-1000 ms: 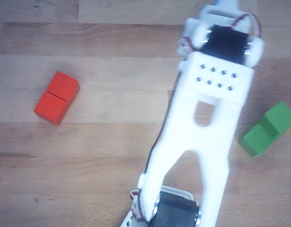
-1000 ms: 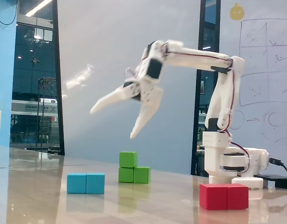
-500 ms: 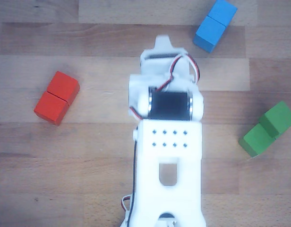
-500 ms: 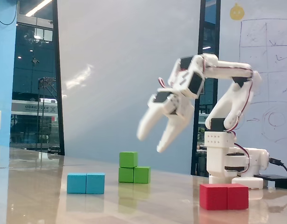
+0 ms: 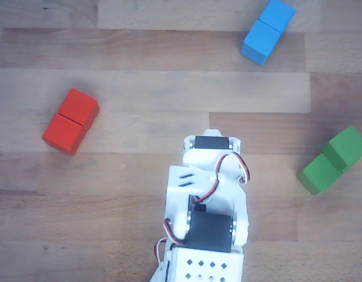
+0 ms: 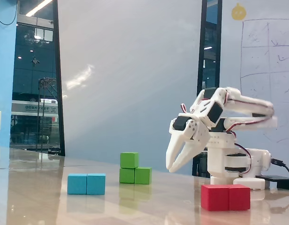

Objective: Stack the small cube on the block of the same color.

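Atop the block (image 6: 135, 175), the small cube (image 6: 129, 160) (well apart from the claw (image 6: 171, 167)).

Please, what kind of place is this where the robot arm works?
Probably an office or lab meeting room. The fixed view shows a whiteboard with a drawn grid, tall glass windows, and a wooden table carrying the white robot arm and coloured blocks.

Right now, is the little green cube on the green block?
Yes. The small green cube sits atop one end of the long green block, gripper apart.
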